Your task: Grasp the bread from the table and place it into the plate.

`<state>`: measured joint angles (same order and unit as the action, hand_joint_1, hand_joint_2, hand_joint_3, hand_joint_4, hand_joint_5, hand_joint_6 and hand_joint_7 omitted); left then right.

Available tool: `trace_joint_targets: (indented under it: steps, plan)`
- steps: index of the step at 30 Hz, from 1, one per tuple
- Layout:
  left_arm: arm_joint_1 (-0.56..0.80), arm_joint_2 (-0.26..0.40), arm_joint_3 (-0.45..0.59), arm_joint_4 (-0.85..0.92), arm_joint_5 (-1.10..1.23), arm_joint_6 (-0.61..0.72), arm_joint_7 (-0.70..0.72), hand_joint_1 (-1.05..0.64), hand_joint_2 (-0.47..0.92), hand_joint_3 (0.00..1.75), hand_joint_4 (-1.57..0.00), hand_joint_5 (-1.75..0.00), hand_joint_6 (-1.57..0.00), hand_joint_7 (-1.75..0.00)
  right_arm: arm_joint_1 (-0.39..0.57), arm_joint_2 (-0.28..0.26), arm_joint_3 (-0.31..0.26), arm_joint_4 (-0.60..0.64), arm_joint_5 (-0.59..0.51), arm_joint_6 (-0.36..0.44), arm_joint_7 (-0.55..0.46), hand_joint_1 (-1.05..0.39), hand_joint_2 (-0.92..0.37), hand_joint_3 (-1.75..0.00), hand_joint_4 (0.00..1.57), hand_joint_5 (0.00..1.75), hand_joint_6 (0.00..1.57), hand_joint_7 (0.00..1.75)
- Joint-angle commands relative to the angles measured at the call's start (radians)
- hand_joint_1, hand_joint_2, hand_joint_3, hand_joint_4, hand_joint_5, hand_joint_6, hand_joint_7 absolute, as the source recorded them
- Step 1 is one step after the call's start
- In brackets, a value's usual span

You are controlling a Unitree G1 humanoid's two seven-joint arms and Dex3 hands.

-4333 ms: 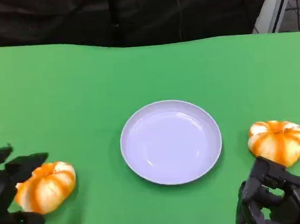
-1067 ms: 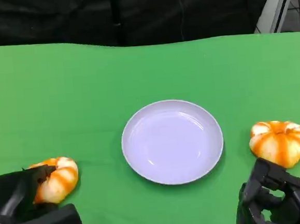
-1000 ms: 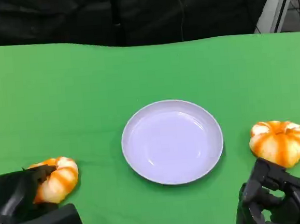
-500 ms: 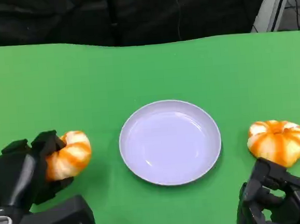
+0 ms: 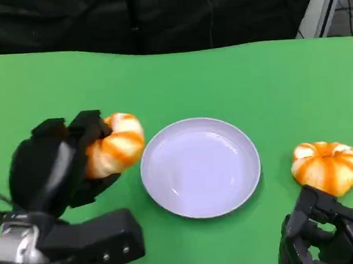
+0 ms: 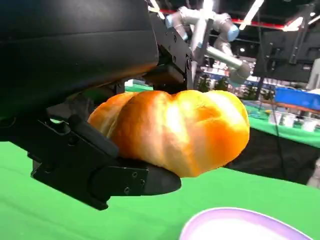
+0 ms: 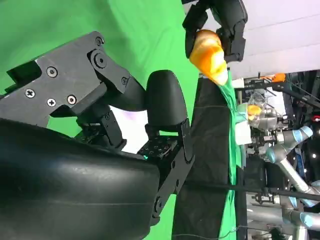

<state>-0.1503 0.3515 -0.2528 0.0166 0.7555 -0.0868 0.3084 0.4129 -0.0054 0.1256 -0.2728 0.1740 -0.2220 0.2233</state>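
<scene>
One bread roll (image 5: 115, 150) was gripped in the left hand (image 5: 57, 169), raised just beside the plate (image 5: 200, 167): carrying step; next, move over and release. Right hand (image 5: 331, 236) rested curled, empty.

Left hand (image 5: 59, 162) held bread (image 5: 113, 146) just beside plate (image 5: 169, 197); 2nd bread (image 5: 327, 166) lay near right hand (image 5: 328, 233).

The left robot hand (image 5: 59, 162) was raised, fingers (image 6: 107, 170) curled around the bread (image 5: 114, 152) (gripped firmly); the right robot hand (image 5: 328, 233) was raised too, fingers curled in.
</scene>
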Motion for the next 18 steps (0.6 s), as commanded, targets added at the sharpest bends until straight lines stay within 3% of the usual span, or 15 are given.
trace_joint_targets:
  steps: [1,10,15,18]
  plan:
    - [-0.082,-0.040,-0.037,0.024,0.010,-0.007,-0.030,-0.04,0.58,0.86,-0.75,-1.75,-0.64,-1.75,0.012,-0.006,-0.003,-0.015,0.000,-0.003,-0.005,-0.13,-0.57,-1.21,0.84,1.75,0.68,1.69]
    - [-0.196,-0.127,-0.099,0.136,0.023,-0.002,-0.053,-0.09,0.58,0.90,-0.75,-1.75,-0.67,-1.72,0.015,0.001,0.007,-0.018,-0.001,-0.004,-0.009,-0.12,-0.58,-1.21,0.84,1.75,0.69,1.67]
    - [-0.263,-0.209,-0.174,0.293,0.040,-0.003,-0.033,-0.05,0.57,0.82,-0.72,-1.75,-0.61,-1.75,0.020,0.004,0.014,-0.021,-0.004,0.002,-0.015,-0.13,-0.57,-1.22,0.85,1.75,0.70,1.68]
    - [-0.276,-0.234,-0.192,0.364,0.024,-0.015,-0.028,-0.03,0.64,0.70,-0.72,-1.75,-0.59,-1.75,0.019,0.005,0.019,-0.018,-0.011,-0.005,-0.017,-0.12,-0.56,-1.24,0.84,1.75,0.70,1.68]
